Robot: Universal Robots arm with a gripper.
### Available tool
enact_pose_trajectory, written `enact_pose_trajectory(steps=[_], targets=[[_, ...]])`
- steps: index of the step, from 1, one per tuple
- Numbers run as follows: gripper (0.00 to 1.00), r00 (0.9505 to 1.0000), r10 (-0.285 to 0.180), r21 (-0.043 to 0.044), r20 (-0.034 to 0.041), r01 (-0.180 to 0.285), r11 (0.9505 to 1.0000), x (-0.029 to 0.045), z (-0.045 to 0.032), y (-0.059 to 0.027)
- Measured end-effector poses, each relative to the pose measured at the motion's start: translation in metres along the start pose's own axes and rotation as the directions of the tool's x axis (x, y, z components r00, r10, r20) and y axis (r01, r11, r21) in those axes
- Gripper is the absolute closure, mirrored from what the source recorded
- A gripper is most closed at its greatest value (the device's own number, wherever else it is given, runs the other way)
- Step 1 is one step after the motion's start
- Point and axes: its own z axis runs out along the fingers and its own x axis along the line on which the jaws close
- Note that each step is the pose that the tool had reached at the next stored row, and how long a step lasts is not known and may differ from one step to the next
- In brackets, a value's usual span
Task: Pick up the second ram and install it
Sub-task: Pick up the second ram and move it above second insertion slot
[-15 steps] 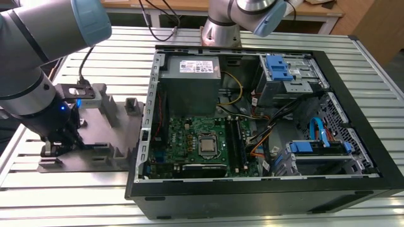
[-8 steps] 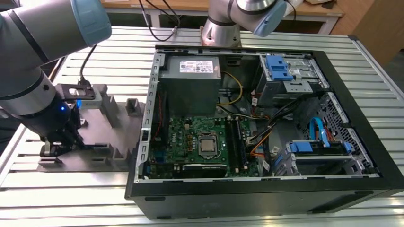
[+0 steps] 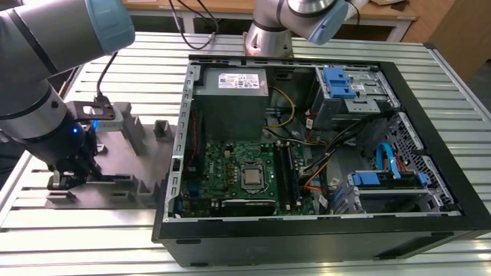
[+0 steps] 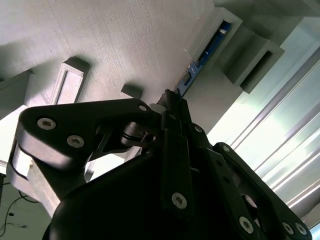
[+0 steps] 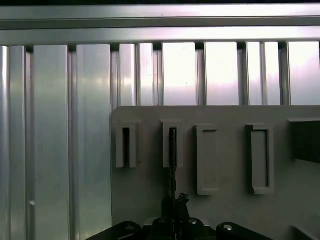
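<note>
The jaws are pinched closed on the ram (image 5: 172, 165), which stands on edge with its far end in a slotted block of the grey tray (image 3: 123, 169). The tray lies on the table (image 3: 84, 230), just beside the open computer case (image 3: 307, 233), on the exterior view's left.

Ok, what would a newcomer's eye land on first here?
The open PC case, lying on the slatted table with its motherboard bared, in the middle of the exterior view. Next, the arm at that view's left, its gripper down at the grey tray. In both wrist views the gripper sits right over the ram, which stands on edge in a tray slot.
</note>
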Motion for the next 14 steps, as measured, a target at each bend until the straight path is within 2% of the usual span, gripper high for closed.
enact_pose_trajectory(steps=[7,14], targets=[[0.86,1.0,0.0,0.0,0.0,0.0,1.0,-0.0003,-0.0121,0.0],[0.86,1.0,0.0,0.0001,0.0003,0.0,1.0,-0.0006,-0.0203,0.0]])
